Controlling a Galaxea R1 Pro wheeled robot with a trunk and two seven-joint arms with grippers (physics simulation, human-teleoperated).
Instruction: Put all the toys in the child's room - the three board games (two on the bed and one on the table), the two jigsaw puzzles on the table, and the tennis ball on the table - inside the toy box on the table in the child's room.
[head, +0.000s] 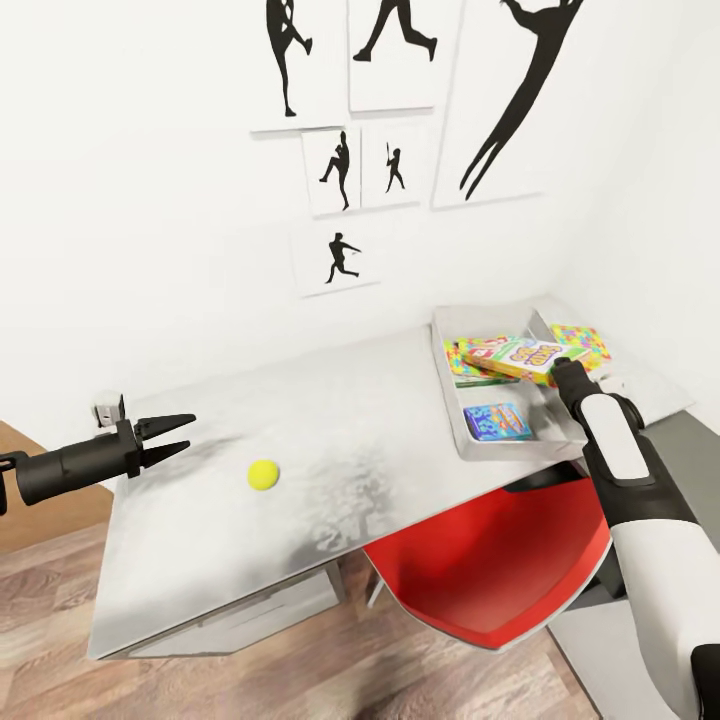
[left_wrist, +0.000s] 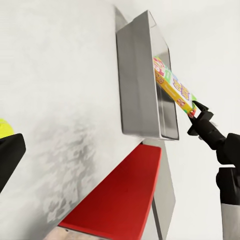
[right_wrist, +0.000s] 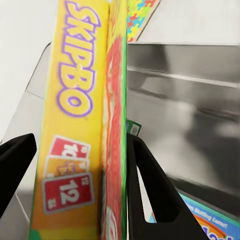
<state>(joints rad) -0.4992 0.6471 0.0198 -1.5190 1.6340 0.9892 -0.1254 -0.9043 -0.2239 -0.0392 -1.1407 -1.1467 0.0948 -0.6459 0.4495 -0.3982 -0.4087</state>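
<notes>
1. Setting: a child's room in a home, rendered in simulation.
2. Wall: plain white, hung above the table (head: 330, 420) with a cluster of white panels bearing black baseball-player silhouettes (head: 340, 170), pitching, batting and running.
3. Table: light grey top, set against that wall and running into the room's corner.
4. Toys on the table: a yellow-green tennis ball (head: 263, 474); a grey toy box (head: 500, 318) holding printed board games (head: 497, 421), one lettered "Skip-Bo" (right_wrist: 80, 120); a jigsaw puzzle (head: 583, 342) box just beside the tray.
5. Seating: a red chair (head: 490, 570) tucked under the table's edge.
6. Floor: wood planks (head: 200, 680) below the table.
</notes>
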